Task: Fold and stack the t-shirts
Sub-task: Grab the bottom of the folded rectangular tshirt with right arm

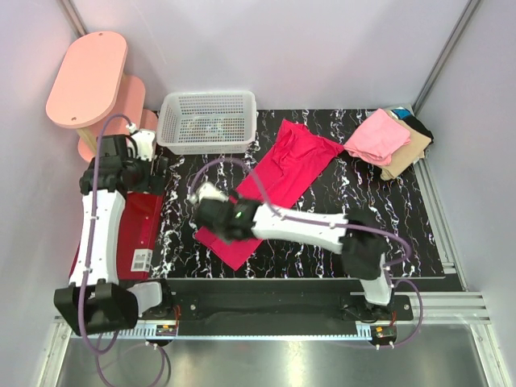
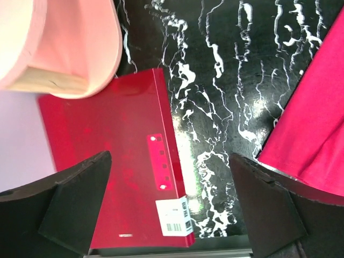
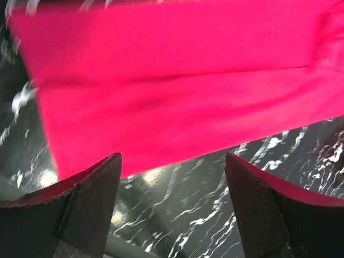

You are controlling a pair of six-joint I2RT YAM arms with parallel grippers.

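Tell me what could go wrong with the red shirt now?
The right pincer hangs open at the near end of the magenta shirt; it might pinch only one layer and drag it crooked. The pile of folded shirts in the far corner looks untidy, so adding another could tip it. The basket stands close to the shirt's far end and might snag it.

From here I see a black worktop (image 1: 347, 181) veined in white. At its far edge, left of centre, sits a white plastic mesh basket (image 1: 206, 146). Along the left edge lies a flat dark red box (image 2: 107, 156) with a white barcode label (image 2: 176, 216) at its near right corner. Past the far left corner stands a pink stand (image 1: 87, 76) in three tiers, with rounded tops
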